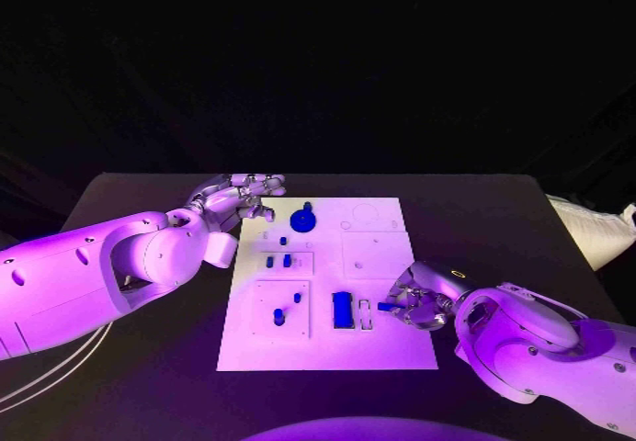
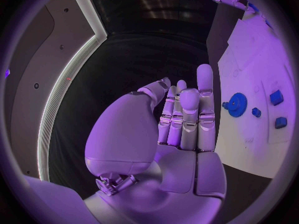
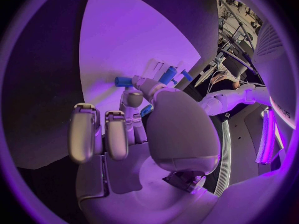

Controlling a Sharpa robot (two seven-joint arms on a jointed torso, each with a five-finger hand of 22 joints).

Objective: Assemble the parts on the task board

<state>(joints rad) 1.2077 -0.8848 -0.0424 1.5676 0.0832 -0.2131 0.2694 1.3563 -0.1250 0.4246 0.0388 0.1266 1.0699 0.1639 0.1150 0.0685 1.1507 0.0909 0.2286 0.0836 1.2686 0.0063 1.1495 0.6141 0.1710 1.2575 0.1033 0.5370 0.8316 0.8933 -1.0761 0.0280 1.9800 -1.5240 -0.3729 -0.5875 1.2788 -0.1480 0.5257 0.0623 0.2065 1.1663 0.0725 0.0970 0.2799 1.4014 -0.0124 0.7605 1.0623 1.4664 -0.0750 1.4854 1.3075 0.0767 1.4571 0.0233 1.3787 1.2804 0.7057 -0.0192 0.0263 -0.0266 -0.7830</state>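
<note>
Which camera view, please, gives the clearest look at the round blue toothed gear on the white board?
The left wrist view: the round blue toothed gear lies unobstructed, teeth visible. The head view shows it smaller, beside the left hand. In the right wrist view I cannot pick it out.

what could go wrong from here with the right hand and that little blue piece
The right hand pinches a small blue peg by one end, so it may slip or tilt before seating. It works close beside the tall blue block on the task board and could knock it over.
</note>
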